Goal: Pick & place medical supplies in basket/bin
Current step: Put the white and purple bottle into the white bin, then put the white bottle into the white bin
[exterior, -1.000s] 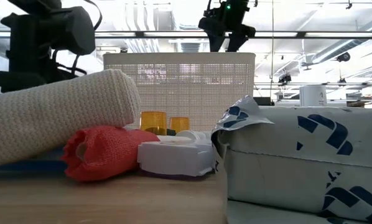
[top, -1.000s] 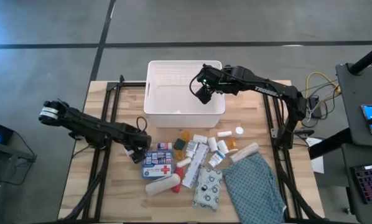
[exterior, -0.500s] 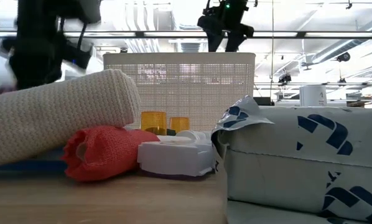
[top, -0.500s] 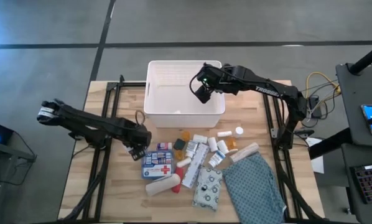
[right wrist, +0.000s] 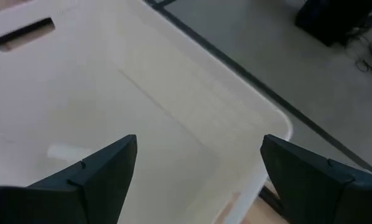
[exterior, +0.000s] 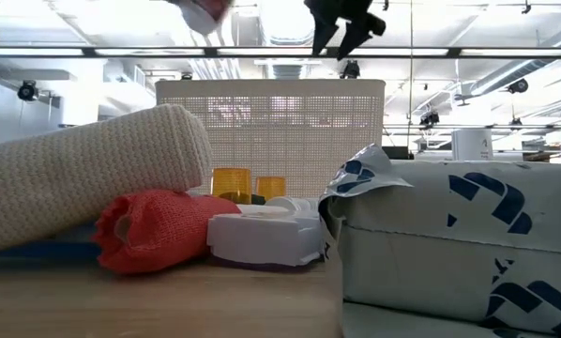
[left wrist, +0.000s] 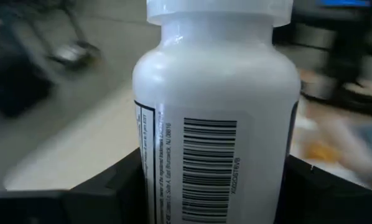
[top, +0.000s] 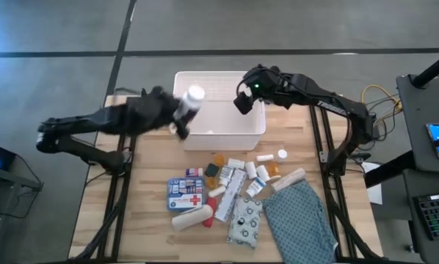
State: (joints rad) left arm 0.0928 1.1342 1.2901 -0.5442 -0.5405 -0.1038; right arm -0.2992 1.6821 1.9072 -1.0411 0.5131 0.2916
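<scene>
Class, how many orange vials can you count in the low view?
2: both orange vials stand side by side before the basket, behind the red roll. Others may be hidden.

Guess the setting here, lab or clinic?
Most likely a robotics lab or workshop, not a clinic. The low view shows an open industrial ceiling with exposed beams; the high view shows a bare concrete floor and a side desk with a keyboard beside the wooden table.

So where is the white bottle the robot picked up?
In the high view, the white pill bottle is held in the left tool, up in the air over the left edge of the white basket.
</scene>
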